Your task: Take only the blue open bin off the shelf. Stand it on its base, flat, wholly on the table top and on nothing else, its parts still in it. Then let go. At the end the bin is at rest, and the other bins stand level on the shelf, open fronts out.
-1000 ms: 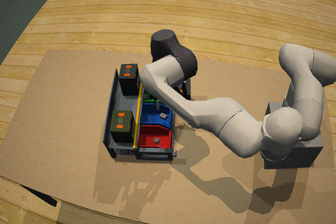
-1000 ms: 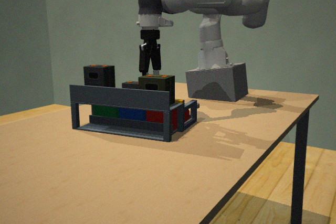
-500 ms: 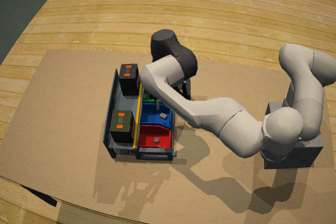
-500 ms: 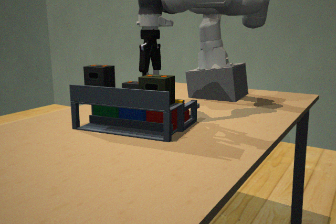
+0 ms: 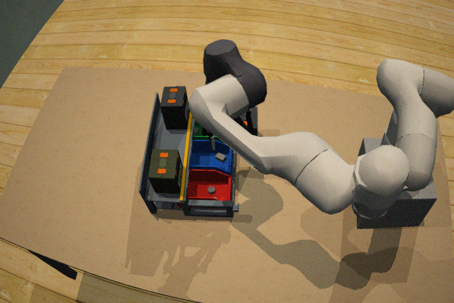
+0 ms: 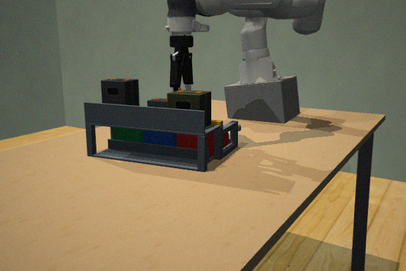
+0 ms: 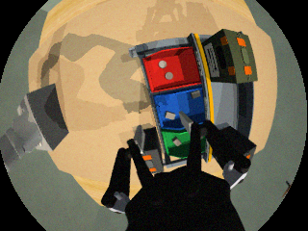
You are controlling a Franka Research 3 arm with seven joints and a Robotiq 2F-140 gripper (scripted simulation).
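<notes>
The blue open bin [image 5: 211,158] sits in the grey shelf [image 5: 186,152] between a green bin [image 5: 199,131] and a red bin [image 5: 208,186]. A grey part [image 5: 220,156] lies in it. It also shows from the back in the exterior view [image 6: 159,138] and in the wrist view [image 7: 180,108]. My gripper [image 6: 181,85] points straight down, well above the shelf, over the green and blue bins. Its fingers stand partly open with nothing between them. In the top view the arm hides most of it.
A black box [image 5: 174,107] and an olive box [image 5: 164,169] with orange marks stand on the shelf's top deck. A yellow bar [image 5: 186,160] runs along the deck edge. A small dark box [image 6: 157,101] stands beside the shelf. The robot base [image 5: 396,196] is at the right.
</notes>
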